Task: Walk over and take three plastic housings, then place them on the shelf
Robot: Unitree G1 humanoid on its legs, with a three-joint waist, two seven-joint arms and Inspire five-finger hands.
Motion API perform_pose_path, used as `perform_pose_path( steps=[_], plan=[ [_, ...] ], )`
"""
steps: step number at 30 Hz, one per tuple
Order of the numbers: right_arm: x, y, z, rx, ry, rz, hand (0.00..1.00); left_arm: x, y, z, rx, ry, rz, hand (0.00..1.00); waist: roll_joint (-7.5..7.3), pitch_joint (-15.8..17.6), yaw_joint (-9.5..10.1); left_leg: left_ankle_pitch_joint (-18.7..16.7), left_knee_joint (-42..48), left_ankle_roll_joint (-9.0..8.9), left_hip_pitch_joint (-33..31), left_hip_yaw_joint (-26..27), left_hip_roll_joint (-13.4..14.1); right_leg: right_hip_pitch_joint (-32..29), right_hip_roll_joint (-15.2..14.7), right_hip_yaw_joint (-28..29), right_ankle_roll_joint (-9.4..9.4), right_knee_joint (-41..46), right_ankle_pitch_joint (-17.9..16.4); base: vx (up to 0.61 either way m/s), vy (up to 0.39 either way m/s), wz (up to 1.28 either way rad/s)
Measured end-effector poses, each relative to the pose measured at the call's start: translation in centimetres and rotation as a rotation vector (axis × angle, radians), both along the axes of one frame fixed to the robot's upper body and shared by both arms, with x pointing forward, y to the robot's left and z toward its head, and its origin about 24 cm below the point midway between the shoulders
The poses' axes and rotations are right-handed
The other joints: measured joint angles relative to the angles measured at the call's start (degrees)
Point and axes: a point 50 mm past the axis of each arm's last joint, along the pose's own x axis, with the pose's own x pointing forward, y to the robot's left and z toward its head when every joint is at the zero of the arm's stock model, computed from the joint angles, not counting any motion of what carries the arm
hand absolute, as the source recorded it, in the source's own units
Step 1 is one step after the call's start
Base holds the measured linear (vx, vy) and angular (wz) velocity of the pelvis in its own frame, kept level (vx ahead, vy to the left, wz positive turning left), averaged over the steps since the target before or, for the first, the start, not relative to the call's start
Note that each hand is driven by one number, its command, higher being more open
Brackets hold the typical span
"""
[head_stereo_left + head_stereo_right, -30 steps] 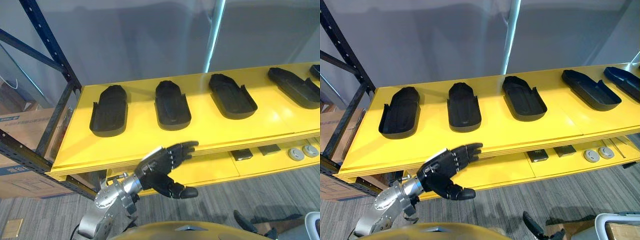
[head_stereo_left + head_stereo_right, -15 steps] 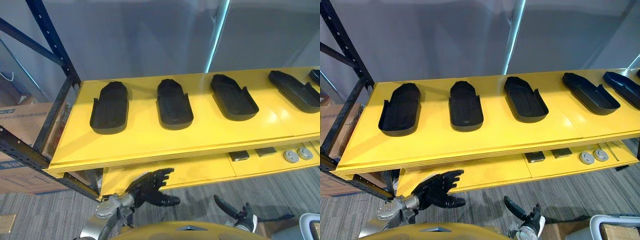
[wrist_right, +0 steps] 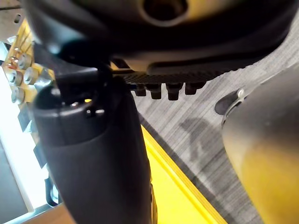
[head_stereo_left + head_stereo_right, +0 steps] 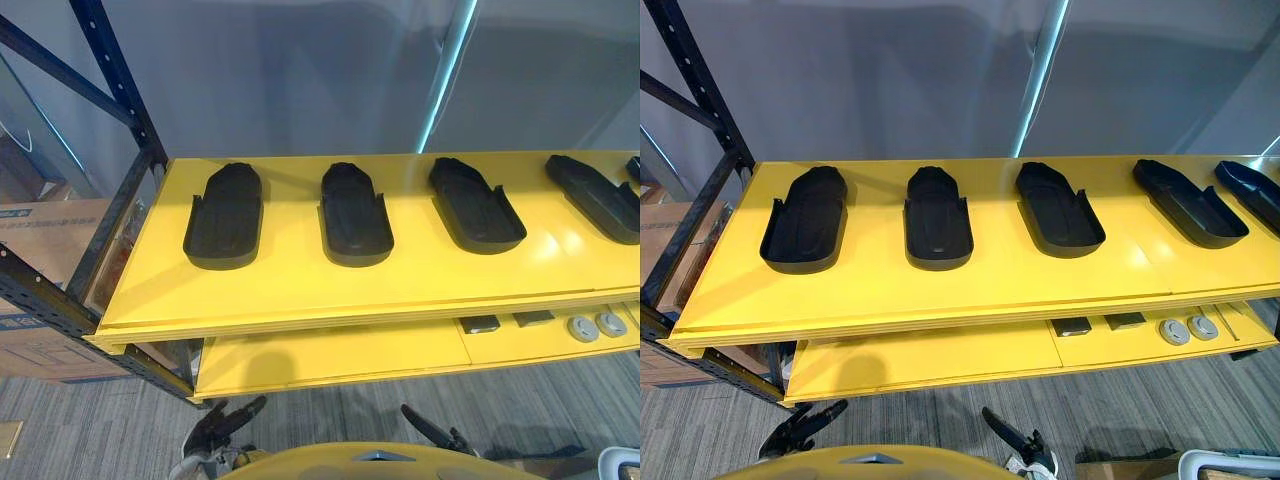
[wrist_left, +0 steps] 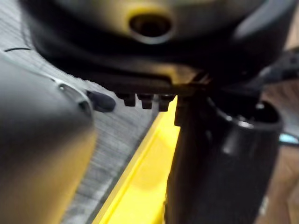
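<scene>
Since the black plastic housings [image 4: 223, 215] lie in a row on the yellow shelf [image 4: 300, 285], each one apart from the next, the putting step looks done. The left hand [image 4: 215, 428] and the right hand [image 4: 432, 432] hang low below the shelf, fingers loose and straight, holding nothing. Next the robot likely just needs to step back.

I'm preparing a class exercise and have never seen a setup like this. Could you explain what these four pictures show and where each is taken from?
A humanoid robot faces a yellow shelf. The two wide pictures come from cameras in its head, looking down; the two dark close-ups come from cameras on its wrists. Five black plastic housings lie in a row on it. Its left hand and right hand hang low, open, holding nothing.
</scene>
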Motion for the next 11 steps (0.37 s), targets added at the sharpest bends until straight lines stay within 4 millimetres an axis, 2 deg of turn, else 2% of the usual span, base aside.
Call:
perform_pose_path(
  steps=[5, 11],
  plan=[
    [-0.4, 0.1, -0.3, 0.069, 0.023, -0.055, 1.0, -1.3, -0.3, -0.4, -0.018, 0.048, 0.209, 1.0, 0.05, 0.0, 1.03, 0.0, 0.0, 0.05, 0.2, -0.4, 0.0, 0.3, 0.0, -0.3, -0.13, 0.2, -0.1, -0.05, -0.007, 0.03],
    [-0.4, 0.1, -0.4, 0.1, 0.024, -0.08, 1.0, -2.1, -0.7, -0.6, -0.042, 0.054, 0.282, 1.0, 0.08, 0.0, 1.33, 0.1, 0.0, 0.16, 0.7, -0.8, -0.1, 1.2, 0.0, -0.8, -0.7, 0.2, -0.4, -0.03, -0.005, 0.04]
  ],
)
